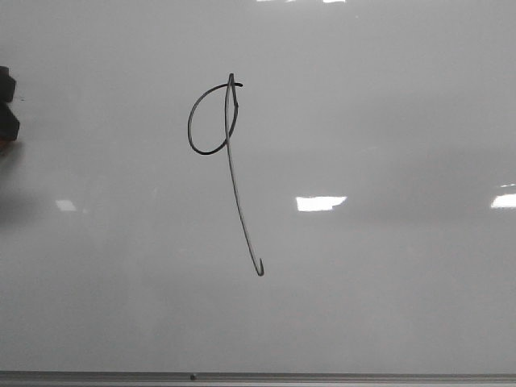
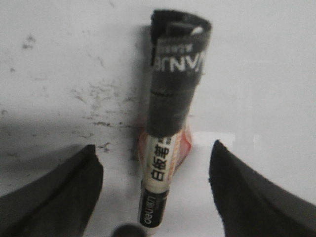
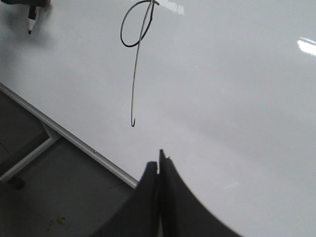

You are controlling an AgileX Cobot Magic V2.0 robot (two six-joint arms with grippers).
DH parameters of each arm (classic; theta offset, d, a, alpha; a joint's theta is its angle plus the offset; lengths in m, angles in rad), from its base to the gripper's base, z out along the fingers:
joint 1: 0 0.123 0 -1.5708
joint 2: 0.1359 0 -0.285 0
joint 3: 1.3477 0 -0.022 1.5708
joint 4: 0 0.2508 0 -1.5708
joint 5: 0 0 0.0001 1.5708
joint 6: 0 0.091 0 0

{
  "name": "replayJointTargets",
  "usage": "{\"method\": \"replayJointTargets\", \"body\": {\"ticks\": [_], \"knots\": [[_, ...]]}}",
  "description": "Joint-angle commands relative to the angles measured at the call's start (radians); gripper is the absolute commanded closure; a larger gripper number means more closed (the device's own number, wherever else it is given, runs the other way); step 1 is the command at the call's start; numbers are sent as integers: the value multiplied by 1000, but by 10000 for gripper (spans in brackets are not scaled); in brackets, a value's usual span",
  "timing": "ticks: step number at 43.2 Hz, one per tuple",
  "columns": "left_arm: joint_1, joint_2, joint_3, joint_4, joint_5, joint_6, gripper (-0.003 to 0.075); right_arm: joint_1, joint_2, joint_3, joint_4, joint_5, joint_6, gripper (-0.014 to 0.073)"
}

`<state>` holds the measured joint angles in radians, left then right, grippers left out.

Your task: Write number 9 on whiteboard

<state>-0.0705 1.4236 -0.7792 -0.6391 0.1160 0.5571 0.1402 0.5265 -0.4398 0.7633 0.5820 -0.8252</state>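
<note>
The number 9 is a thin black line on the whiteboard, with an oval loop on top and a long slanted tail ending in a small hook. It also shows in the right wrist view. My left gripper is open, its dark fingers wide apart on either side of a white marker with black wrap, and clear of it. In the front view only a dark part of it shows at the far left edge. My right gripper is shut and empty, over the board's lower part.
A thin grey frame strip runs along the board's lower edge, also in the right wrist view. Beyond it lies a dark grey surface with a light bar. Smudge marks dot the board by the marker. Bright light reflections lie on the board.
</note>
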Motion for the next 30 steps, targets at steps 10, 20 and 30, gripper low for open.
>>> {"method": "replayJointTargets", "body": {"ticks": [10,20,30], "knots": [[-6,-308,2,55,-41,-4,197,-6,2,-28,37,-52,1,662],[-6,-588,149,51,-43,-4,362,-6,2,-28,37,-52,1,662],[-6,-858,299,11,-44,-4,579,-6,2,-28,37,-52,1,662]]}}
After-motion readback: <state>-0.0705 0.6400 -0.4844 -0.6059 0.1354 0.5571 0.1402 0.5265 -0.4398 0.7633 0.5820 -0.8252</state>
